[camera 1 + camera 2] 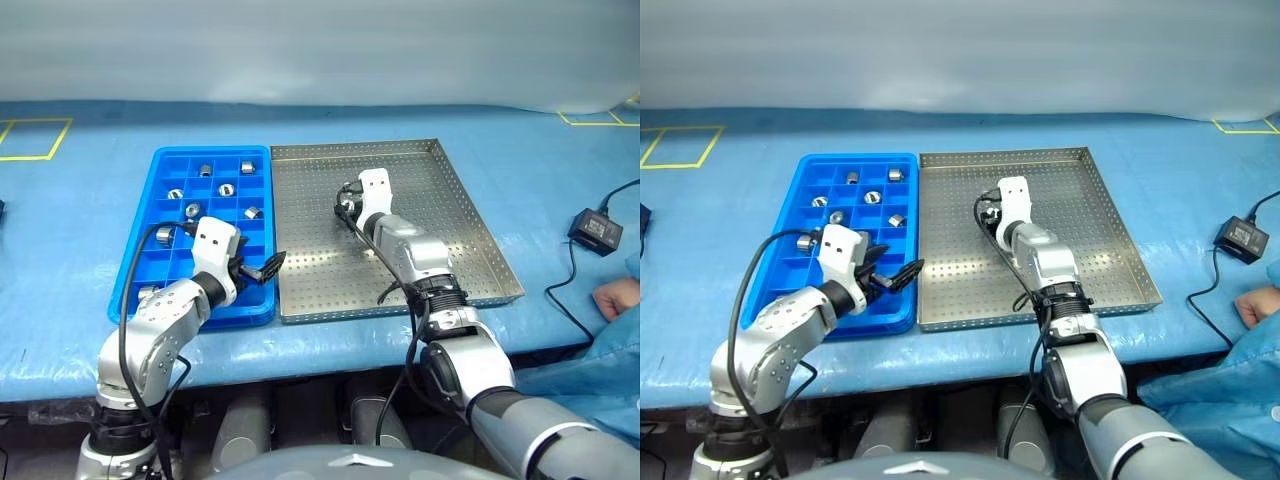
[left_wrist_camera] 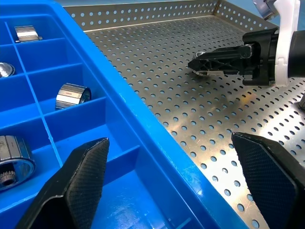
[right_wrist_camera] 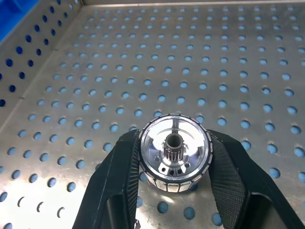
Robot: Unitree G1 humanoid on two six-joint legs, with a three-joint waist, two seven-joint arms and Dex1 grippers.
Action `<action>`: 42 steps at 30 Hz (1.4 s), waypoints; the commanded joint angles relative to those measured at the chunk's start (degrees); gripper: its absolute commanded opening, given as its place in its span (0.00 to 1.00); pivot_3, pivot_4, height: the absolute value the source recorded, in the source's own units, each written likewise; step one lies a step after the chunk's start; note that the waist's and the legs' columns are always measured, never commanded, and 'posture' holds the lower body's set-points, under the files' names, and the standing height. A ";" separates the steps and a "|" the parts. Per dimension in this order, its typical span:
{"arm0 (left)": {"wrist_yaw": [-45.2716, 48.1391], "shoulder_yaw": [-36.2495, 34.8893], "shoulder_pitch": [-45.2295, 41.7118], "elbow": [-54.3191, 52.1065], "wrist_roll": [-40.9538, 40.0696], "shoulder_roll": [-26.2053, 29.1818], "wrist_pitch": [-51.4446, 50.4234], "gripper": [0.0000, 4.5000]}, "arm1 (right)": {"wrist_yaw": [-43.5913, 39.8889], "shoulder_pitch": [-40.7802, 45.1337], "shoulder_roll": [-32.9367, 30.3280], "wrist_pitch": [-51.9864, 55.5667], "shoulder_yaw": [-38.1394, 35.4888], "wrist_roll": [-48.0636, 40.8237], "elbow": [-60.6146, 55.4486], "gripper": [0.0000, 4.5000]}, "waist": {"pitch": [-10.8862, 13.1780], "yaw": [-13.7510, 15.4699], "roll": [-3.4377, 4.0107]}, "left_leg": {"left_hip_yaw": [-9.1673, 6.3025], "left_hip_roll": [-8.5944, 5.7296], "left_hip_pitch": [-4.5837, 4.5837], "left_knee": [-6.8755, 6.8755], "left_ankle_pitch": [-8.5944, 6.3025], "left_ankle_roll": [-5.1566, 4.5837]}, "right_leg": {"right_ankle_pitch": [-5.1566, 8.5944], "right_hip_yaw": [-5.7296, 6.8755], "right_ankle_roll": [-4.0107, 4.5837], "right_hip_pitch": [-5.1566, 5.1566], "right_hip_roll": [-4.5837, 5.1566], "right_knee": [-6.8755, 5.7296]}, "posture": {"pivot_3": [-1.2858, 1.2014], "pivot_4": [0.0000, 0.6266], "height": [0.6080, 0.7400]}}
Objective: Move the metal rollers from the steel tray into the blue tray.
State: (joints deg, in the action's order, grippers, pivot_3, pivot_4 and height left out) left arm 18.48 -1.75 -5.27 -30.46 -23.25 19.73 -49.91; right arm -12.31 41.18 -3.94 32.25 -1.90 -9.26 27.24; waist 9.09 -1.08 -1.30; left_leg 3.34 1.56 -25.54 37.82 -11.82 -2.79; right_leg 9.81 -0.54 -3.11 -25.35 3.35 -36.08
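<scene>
My right gripper [image 3: 175, 143] is shut on a shiny metal roller [image 3: 175, 151], one finger on each side of it, low over the perforated floor of the steel tray [image 1: 450, 230]. In the head views this gripper [image 1: 345, 208] sits in the tray's left middle. The blue tray [image 1: 160, 160] lies against the steel tray's left side, with several rollers [image 1: 226, 189] in separate compartments. My left gripper [image 1: 262, 270] stands open with nothing between its fingers, over the blue tray's near right corner beside the steel tray. The left wrist view shows the right gripper [image 2: 198, 64] ahead.
A black power adapter [image 1: 596, 230] with its cable lies on the blue table cover to the right of the steel tray. A person's hand [image 1: 615, 297] and blue sleeve rest at the right edge. Yellow tape marks [image 1: 35, 140] sit far left.
</scene>
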 commanded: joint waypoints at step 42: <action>-7.60 -16.18 7.87 -8.62 2.85 7.17 -8.26 1.00 | -23.84 -6.44 6.50 5.49 33.92 -2.51 -25.28 0.39 | -0.03 1.30 -0.04 | -0.43 0.18 0.04 -0.26 0.12 0.73 | -0.03 0.76 0.32 -0.13 0.08 0.11 | 0.57 0.24 1.00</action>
State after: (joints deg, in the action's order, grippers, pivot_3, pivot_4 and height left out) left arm 11.25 -17.02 2.75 -36.13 -20.40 27.10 -58.43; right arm -35.44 33.57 1.35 39.32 32.82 -11.68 0.96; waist 9.07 0.22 -1.34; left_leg 2.90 1.74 -25.50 37.56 -11.63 -2.17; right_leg 9.78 0.22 -2.78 -25.48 3.43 -35.97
